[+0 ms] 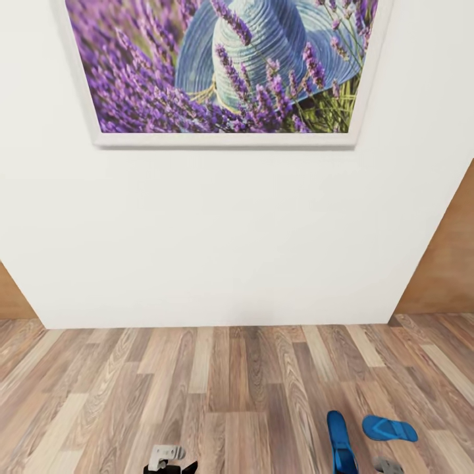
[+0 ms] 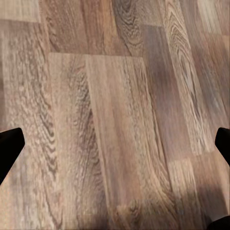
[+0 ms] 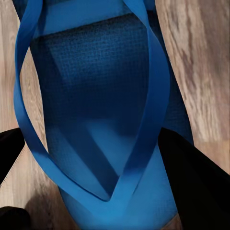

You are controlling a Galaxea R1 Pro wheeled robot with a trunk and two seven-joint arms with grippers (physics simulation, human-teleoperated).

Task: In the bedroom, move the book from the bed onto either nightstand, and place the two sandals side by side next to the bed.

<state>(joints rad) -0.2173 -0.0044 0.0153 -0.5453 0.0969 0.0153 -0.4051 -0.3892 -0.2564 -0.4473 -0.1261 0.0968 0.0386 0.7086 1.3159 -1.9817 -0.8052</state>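
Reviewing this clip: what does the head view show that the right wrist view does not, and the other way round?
Head view alone: a framed lavender-and-hat picture on the white wall, a second sandal lying crosswise to the first, and the left gripper at the bottom edge.

Right wrist view alone: the thong straps close up, with the right gripper and its dark fingers flanking the sole.

Both: the blue sandal held above the wood floor.

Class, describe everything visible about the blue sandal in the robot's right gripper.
The sandal is a bright blue flat flip-flop with a textured, foam-like footbed and thin thong straps meeting in a V. It is held above the wooden floor. The right gripper is holding it, dark fingers either side. In the head view it appears beside the other sandal, not parallel.
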